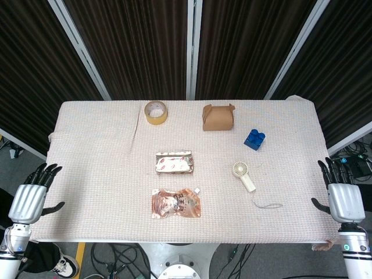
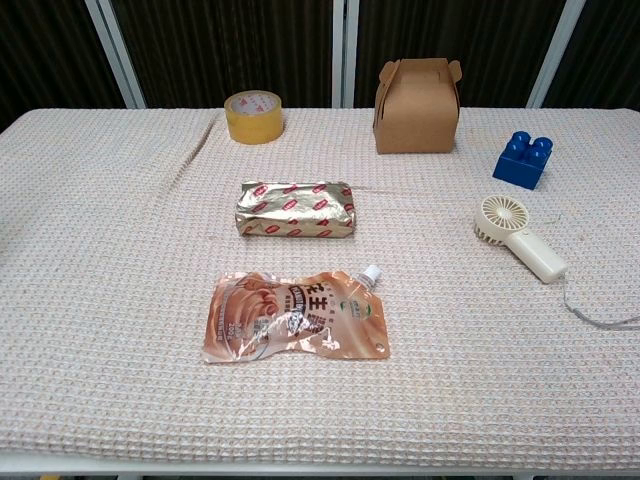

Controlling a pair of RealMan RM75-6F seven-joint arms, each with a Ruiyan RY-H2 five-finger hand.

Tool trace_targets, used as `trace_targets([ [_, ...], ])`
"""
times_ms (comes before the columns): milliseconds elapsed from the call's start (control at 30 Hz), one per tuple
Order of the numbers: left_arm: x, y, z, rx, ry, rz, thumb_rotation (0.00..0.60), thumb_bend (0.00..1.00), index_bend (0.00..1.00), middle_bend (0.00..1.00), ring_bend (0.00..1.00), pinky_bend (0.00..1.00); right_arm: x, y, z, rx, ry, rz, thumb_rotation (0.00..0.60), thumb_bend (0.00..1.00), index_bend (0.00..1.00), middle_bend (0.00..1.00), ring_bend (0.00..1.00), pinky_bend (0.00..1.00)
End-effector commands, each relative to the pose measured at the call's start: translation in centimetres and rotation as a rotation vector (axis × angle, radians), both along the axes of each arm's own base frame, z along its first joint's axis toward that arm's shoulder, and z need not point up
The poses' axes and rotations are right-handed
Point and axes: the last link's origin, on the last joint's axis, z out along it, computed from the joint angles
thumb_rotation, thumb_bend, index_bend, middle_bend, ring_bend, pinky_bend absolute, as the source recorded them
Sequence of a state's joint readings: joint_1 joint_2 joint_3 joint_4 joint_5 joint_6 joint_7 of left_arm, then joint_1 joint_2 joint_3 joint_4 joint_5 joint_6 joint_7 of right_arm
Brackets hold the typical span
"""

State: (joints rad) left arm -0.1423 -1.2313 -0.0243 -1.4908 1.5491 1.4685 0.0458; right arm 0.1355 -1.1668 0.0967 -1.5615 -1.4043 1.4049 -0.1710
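Observation:
My left hand (image 1: 30,199) hangs beside the table's left front corner, fingers spread, holding nothing. My right hand (image 1: 342,195) hangs off the right front edge, fingers apart and empty; the white hand-held fan (image 1: 243,176) with its cord is the nearest thing to it. A brown spouted pouch (image 1: 176,203) lies flat near the front middle, and a gold-wrapped packet (image 1: 173,163) lies just behind it. Neither hand shows in the chest view, where the pouch (image 2: 296,316), the packet (image 2: 295,208) and the fan (image 2: 519,236) lie on the cloth.
A roll of yellow tape (image 1: 156,112) and a brown cardboard box (image 1: 218,117) stand near the back of the cloth-covered table (image 1: 87,151). A blue toy brick (image 1: 254,139) sits to the right of the box. Dark curtains hang behind.

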Motion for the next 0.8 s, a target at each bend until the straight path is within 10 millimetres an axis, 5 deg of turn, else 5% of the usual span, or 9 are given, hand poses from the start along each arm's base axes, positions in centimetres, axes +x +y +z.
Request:
trace_targets([
  [33, 0.1, 0.1, 0.0, 0.000, -0.002, -0.002, 0.600, 0.03, 0.12, 0.10, 0.05, 0.21, 0.1, 0.0, -0.1, 0.000, -0.004, 0.000, 0.600, 0.06, 0.00, 0.00, 0.00, 0.00],
  [200, 0.1, 0.4, 0.0, 0.002, -0.009, -0.008, 0.600, 0.03, 0.12, 0.10, 0.05, 0.21, 0.3, -0.2, -0.9, 0.025, -0.009, -0.002, 0.600, 0.11, 0.00, 0.00, 0.00, 0.00],
  [267, -0.1, 0.4, -0.2, -0.004, -0.007, -0.008, 0.600, 0.03, 0.12, 0.10, 0.05, 0.21, 0.4, -0.2, -1.1, 0.041, -0.012, -0.001, 0.600, 0.21, 0.00, 0.00, 0.00, 0.00],
  [433, -0.5, 0.2, -0.7, -0.022, -0.003, 0.012, 0.600, 0.03, 0.12, 0.10, 0.05, 0.21, 0.9, -0.5, -0.9, 0.044, -0.008, 0.001, 0.600, 0.67, 0.00, 0.00, 0.00, 0.01],
  [500, -0.6, 0.2, -0.9, -0.033, 0.003, 0.015, 0.600, 0.03, 0.12, 0.10, 0.05, 0.21, 1.1, -0.8, -0.9, 0.046, -0.011, 0.002, 0.600, 0.76, 0.00, 0.05, 0.10, 0.16],
  [533, -0.6, 0.2, -1.0, -0.037, 0.001, 0.015, 0.600, 0.03, 0.12, 0.10, 0.05, 0.21, 1.2, -0.8, -1.0, 0.051, -0.015, 0.004, 0.600, 0.80, 0.00, 0.13, 0.23, 0.32],
  [633, -0.5, 0.2, -1.2, -0.045, -0.005, 0.011, 0.600, 0.03, 0.12, 0.10, 0.05, 0.21, 1.4, -0.9, -1.7, 0.107, -0.022, -0.003, 0.600, 0.90, 0.00, 0.50, 0.63, 0.64],
  [700, -0.4, 0.2, -1.2, -0.047, -0.002, 0.003, 0.600, 0.03, 0.12, 0.10, 0.05, 0.21, 1.6, -1.1, -2.3, 0.140, -0.003, 0.002, 0.600, 0.97, 0.00, 0.66, 0.72, 0.71],
  [800, -0.4, 0.2, -1.2, -0.047, -0.003, 0.003, 0.600, 0.03, 0.12, 0.10, 0.05, 0.21, 1.8, -1.4, -3.4, 0.163, 0.029, 0.021, 0.600, 1.00, 0.00, 0.73, 0.76, 0.73],
])
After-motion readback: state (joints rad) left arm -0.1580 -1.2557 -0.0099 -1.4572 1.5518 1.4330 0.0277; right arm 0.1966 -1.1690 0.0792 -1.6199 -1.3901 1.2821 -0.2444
